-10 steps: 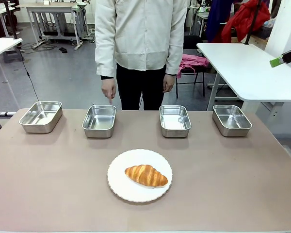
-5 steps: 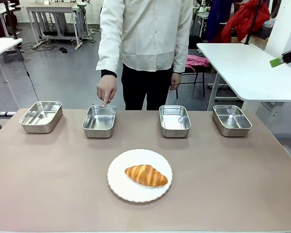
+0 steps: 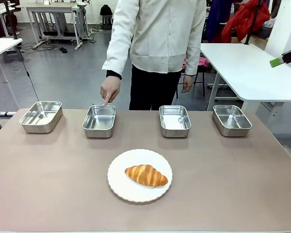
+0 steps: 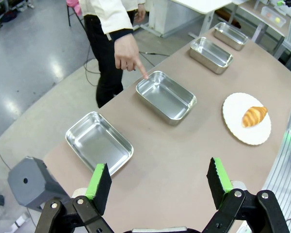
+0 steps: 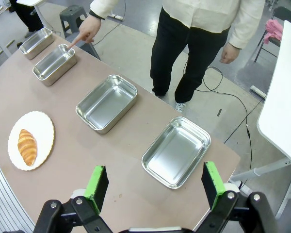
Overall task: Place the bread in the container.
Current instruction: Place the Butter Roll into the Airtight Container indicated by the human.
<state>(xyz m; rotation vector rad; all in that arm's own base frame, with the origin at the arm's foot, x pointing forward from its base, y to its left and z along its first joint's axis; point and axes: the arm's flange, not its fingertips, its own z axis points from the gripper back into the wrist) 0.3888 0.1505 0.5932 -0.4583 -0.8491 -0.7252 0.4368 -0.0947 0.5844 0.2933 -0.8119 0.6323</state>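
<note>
Gaping wide, left claw, right claw — empty

no readable text, labels, brands, numbers or signs anywhere

The person's hand points at a steel pan (second from the far end); the croissant lies on a white plate.

Bright even light, sharp; wrist views bowed at edges
</note>
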